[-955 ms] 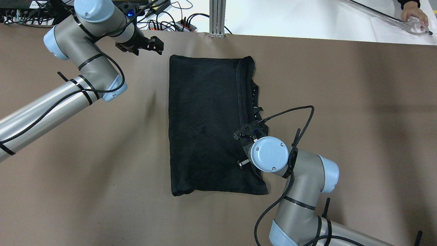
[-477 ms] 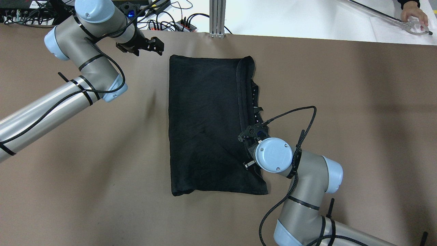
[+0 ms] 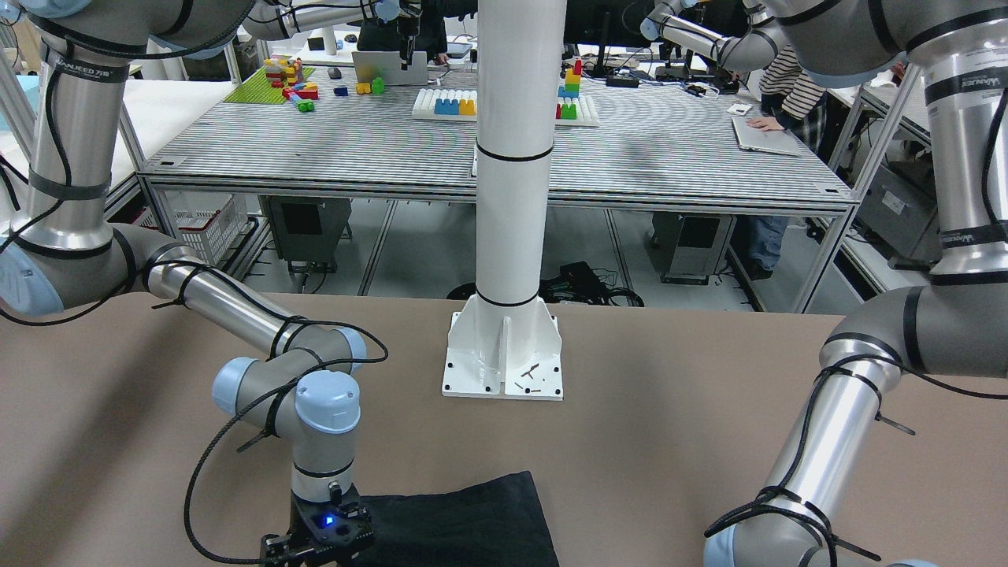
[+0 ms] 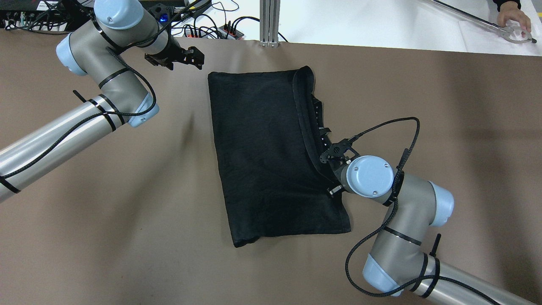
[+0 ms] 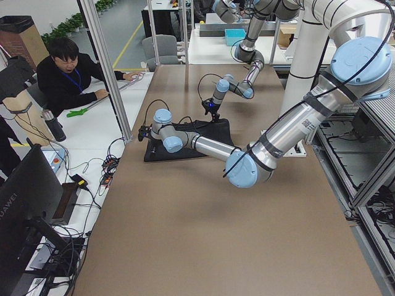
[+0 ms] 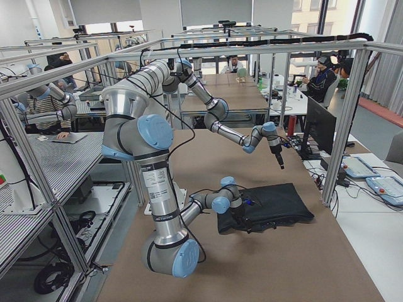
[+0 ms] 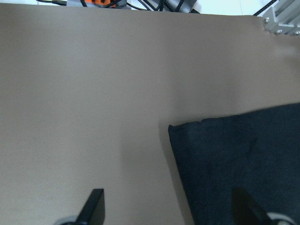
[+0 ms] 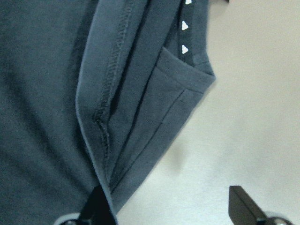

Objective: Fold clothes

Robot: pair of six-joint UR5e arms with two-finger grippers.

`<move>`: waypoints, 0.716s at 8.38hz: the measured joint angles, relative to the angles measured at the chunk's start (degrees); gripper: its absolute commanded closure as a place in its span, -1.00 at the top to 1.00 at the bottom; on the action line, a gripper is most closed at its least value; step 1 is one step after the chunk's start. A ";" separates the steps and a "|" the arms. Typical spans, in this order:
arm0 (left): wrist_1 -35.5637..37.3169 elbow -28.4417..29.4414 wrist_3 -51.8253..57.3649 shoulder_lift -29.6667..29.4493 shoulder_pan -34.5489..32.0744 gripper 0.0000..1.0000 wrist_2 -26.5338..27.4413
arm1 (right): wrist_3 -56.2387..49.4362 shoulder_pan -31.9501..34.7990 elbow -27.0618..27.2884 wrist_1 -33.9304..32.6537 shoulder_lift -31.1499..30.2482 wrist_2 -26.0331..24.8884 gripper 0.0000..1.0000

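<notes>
Count: 1 black cloth [image 4: 271, 156]. 2 arms: left arm [image 4: 63, 135], right arm [image 4: 402, 199]. 2 tools: left tool [image 7: 168, 204], right tool [image 8: 169, 204]. 1 white pillar [image 3: 512, 157]. 1 tabletop [image 4: 423, 106].

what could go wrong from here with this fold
1. The cloth lies skewed on the table, so a fold made now would likely come out crooked.
2. Its right edge is a loose stack of hems. The open right gripper has one finger at that edge and might catch only some layers.
3. The left gripper is open beside the far corner, not on it, so a pull could drag the whole piece.
</notes>
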 measured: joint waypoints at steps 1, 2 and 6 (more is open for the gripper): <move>0.04 0.00 0.00 -0.01 0.02 0.90 0.00 | -1.28 1.43 0.05 1.19 -0.92 1.52 0.85; 0.06 0.00 -0.02 -0.05 0.03 0.90 0.00 | -1.67 2.40 0.29 1.81 -1.18 3.21 0.85; 0.00 -0.02 -0.07 -0.03 0.00 0.90 0.00 | 2.24 3.90 0.45 1.06 1.35 5.23 0.86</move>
